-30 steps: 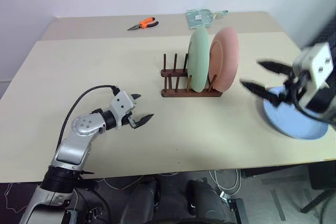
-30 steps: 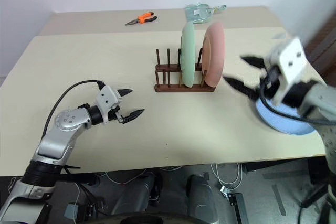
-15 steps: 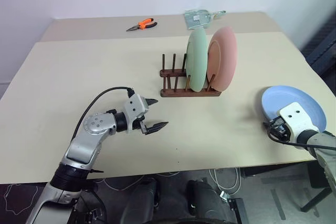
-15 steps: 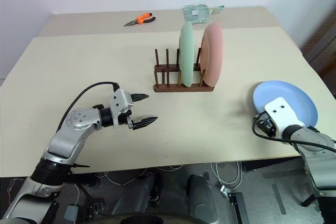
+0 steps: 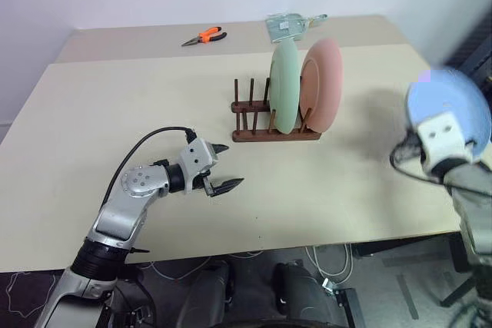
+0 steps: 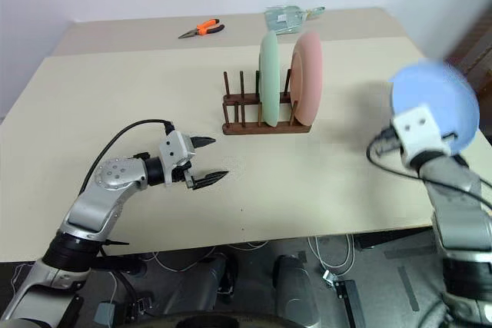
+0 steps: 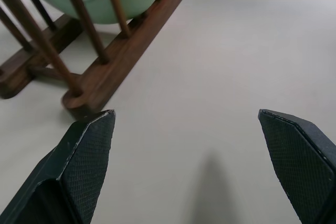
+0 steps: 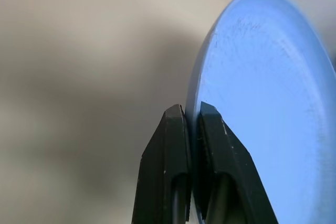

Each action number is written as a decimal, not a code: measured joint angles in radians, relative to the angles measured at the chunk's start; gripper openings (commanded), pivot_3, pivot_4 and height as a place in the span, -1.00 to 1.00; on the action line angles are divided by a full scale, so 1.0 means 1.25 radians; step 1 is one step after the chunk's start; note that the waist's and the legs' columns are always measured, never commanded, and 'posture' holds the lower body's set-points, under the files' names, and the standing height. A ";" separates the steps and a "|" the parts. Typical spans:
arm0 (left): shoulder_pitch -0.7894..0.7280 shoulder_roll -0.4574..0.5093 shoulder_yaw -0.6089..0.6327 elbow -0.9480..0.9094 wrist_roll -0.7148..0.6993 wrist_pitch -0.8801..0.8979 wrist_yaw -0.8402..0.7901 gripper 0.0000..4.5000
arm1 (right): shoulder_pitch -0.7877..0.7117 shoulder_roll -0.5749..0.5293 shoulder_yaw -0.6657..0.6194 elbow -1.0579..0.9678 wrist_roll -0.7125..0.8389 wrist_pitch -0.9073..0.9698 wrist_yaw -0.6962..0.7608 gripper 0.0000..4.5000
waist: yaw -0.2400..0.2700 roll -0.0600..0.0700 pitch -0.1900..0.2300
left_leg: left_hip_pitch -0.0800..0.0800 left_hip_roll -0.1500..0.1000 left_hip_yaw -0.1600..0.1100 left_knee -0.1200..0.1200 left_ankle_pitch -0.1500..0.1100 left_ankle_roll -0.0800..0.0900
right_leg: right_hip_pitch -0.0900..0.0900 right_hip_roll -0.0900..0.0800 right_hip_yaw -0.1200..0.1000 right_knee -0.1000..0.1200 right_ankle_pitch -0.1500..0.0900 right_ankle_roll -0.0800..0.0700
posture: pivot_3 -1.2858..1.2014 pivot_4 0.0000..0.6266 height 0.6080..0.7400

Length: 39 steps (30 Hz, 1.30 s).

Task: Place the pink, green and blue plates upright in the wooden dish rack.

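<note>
Pinching smooth round blue plate (image 8: 262,103) rim: right end effector (image 8: 191,116); left end effector (image 7: 189,129) spread wide.

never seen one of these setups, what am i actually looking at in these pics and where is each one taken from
This is a humanoid robot with two arms, each ending in a two-fingered black gripper. Two pictures come from a stereo camera on its head, looking down over a beige table. The other two come from small cameras on its wrists, looking along the fingers.

On the table stands a dark wooden dish rack with a green plate and a pink plate upright between its pegs. At the far edge lie orange-handled pliers and a clear packet.

The left gripper is open and holds nothing, hovering low over the table, pointing toward the rack. The right gripper is shut on the rim of the blue plate, which it holds up off the table.
</note>
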State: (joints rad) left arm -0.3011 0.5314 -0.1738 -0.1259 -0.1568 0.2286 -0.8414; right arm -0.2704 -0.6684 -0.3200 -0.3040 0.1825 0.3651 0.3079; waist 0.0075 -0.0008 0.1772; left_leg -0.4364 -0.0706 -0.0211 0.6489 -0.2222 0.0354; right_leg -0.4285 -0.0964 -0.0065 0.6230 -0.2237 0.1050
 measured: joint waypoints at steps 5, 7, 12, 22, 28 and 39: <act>-0.007 -0.001 0.014 0.030 0.014 -0.028 0.029 1.00 | -0.182 0.085 -0.056 -0.168 0.389 0.109 0.008 -0.98 | 0.011 -0.002 0.000 | 0.000 -0.001 -0.003 0.000 0.000 0.000 | 0.002 -0.001 -0.001 -0.001 0.000 0.000 | 0.03 -0.52 0.68; -0.009 0.002 0.034 0.056 0.016 -0.042 0.042 1.00 | -0.220 0.098 -0.067 -0.196 0.563 0.164 -0.006 -0.98 | 0.009 -0.002 0.000 | 0.000 -0.001 -0.003 0.000 0.000 0.001 | 0.002 -0.001 -0.001 -0.001 0.000 -0.001 | 0.03 -0.52 0.68; -0.020 0.019 0.089 0.110 0.019 -0.076 0.070 1.00 | -0.311 0.185 -0.020 -0.219 0.873 0.210 -0.119 -0.98 | -0.001 -0.002 0.000 | 0.000 -0.001 -0.003 -0.001 0.000 0.001 | -0.001 -0.002 0.000 0.001 -0.001 -0.002 | 0.03 -0.52 0.68; 0.012 0.043 0.126 0.131 0.019 -0.101 0.073 1.00 | -0.321 0.423 0.197 -0.089 0.910 0.204 -0.325 -0.98 | -0.016 -0.001 0.000 | 0.000 -0.001 -0.002 -0.001 0.001 -0.001 | -0.003 -0.001 0.000 0.006 0.000 -0.001 | 0.03 -0.52 0.68; 0.028 0.039 0.126 0.107 0.018 -0.097 0.078 1.00 | -0.324 0.452 0.223 0.032 0.801 0.210 -0.335 -0.98 | -0.016 -0.001 0.000 | -0.001 -0.001 -0.002 -0.002 0.001 -0.002 | -0.005 -0.001 0.000 0.007 0.001 0.000 | 0.03 -0.52 0.68; 0.041 0.034 0.119 0.097 0.018 -0.087 0.075 1.00 | -0.335 0.472 0.234 0.075 0.737 0.262 -0.327 -0.98 | -0.017 -0.001 0.000 | -0.001 -0.001 -0.002 -0.002 0.001 -0.002 | -0.005 -0.001 0.000 0.007 0.001 0.000 | 0.03 -0.52 0.68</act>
State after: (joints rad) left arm -0.2500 0.5733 -0.0255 -0.0041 -0.1342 0.1204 -0.7471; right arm -0.6886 -0.0781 -0.0270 -0.2097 1.1037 0.6927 -0.1006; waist -0.0141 -0.0024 0.1771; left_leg -0.4373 -0.0723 -0.0234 0.6461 -0.2208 0.0330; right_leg -0.4352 -0.0973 -0.0065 0.6318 -0.2230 0.1055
